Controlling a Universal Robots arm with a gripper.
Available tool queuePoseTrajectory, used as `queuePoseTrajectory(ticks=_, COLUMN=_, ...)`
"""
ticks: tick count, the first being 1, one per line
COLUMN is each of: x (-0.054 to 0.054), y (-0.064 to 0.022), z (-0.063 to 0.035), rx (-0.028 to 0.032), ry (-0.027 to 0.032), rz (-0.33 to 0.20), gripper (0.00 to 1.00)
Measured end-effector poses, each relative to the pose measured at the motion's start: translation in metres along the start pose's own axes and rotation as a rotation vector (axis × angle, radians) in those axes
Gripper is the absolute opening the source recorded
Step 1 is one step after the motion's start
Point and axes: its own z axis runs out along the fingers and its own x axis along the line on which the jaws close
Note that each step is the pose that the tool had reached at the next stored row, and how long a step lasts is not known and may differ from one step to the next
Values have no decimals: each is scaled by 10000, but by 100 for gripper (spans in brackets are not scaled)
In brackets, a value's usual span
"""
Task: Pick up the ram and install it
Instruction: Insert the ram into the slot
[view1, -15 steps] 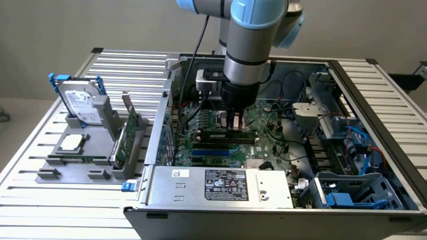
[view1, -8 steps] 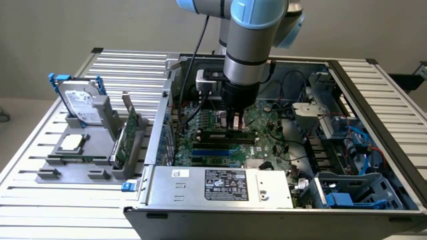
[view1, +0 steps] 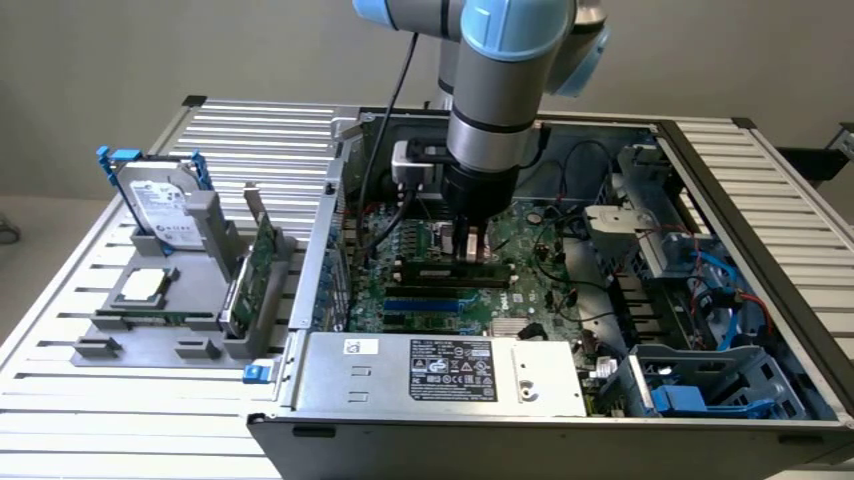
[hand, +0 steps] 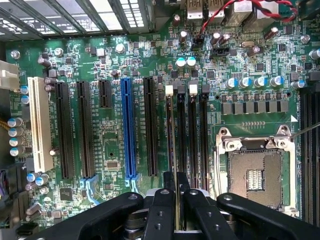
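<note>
The ram (view1: 447, 268) is a long, thin stick standing on edge along one of the black memory slots (hand: 199, 135) of the motherboard (hand: 110, 150), inside the open computer case (view1: 400, 385). In the wrist view the ram (hand: 175, 145) shows edge-on, running straight out from between my fingers (hand: 161, 205). My gripper (view1: 467, 252) points straight down over the board and is shut on the ram; the gripper (hand: 176, 181) clamps the stick near its middle. I cannot tell whether the stick is fully seated in its slot.
A CPU socket (hand: 255, 175) lies beside the memory slots, with a blue slot (hand: 127, 132) and a white slot (hand: 40, 125) further off. The power supply (view1: 454, 368) fills the left part of the case front in the exterior view. On the exterior view's left, a grey fixture holds a hard drive (view1: 160, 205), a green card (view1: 256, 262) and a chip (view1: 144, 288).
</note>
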Motion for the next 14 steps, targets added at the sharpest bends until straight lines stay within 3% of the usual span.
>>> queuePoseTrajectory(ticks=11, x=0, y=0, z=15, rx=-54, ry=3, rz=0, gripper=15)
queuePoseTrajectory(ticks=14, x=-1, y=-1, z=17, rx=-59, ry=4, rz=-1, gripper=33)
